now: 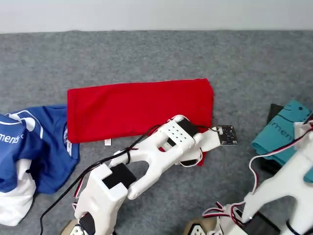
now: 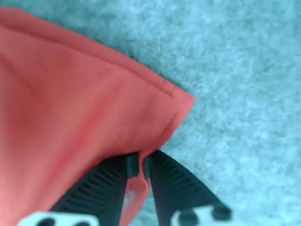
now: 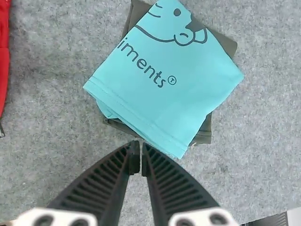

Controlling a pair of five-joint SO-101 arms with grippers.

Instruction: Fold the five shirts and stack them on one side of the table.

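A red shirt lies folded into a long rectangle in the middle of the grey mat. My left arm reaches over its near right corner. In the left wrist view my left gripper is shut on the red shirt at its edge, close to that corner. A folded teal shirt rests on a folded dark shirt at the right. My right gripper is shut with nothing in it, just off the teal shirt's near edge, above bare mat.
A crumpled blue shirt and a white shirt lie heaped at the left edge. The right arm's white body stands at the near right. Bare mat stretches across the far side of the table.
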